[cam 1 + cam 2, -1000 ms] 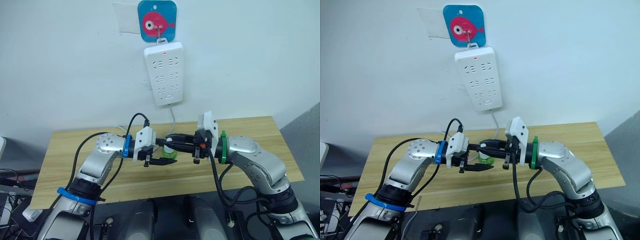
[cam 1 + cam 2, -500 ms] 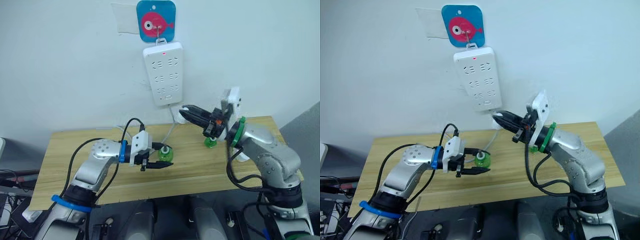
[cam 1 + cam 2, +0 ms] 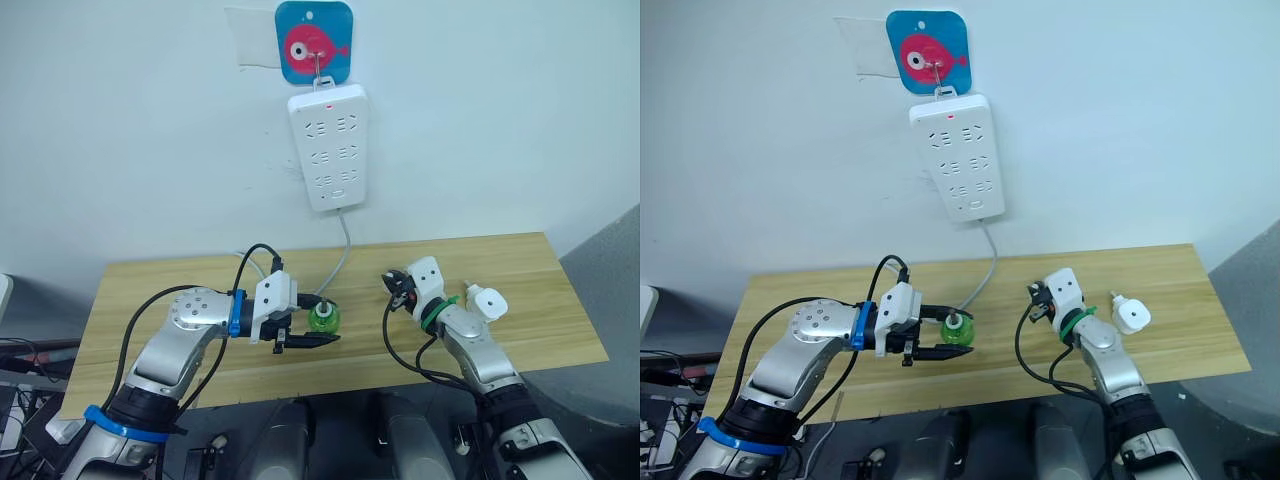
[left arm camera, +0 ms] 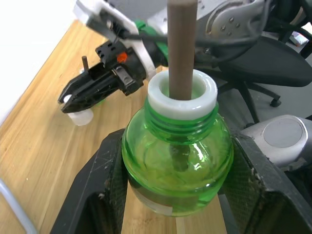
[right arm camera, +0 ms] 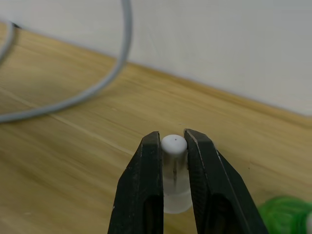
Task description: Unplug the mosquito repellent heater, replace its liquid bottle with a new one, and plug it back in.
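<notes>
Heater (image 3: 1130,315) unplugged, lying right on the table (image 3: 790,290); left gripper (image 3: 312,334) clamps a green bottle (image 4: 176,165), right gripper (image 5: 173,161) pinches a white cap (image 5: 174,144). Refitting and plugging remain.

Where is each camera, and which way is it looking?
Head eyes: on the head, looking down at the table and power strip; both arms show.
Left wrist: looks along the left tool, clamped on the green bottle.
Right wrist: looks along the right tool, pinching a white cap.
Shared: left wrist also sees that cap.
</notes>
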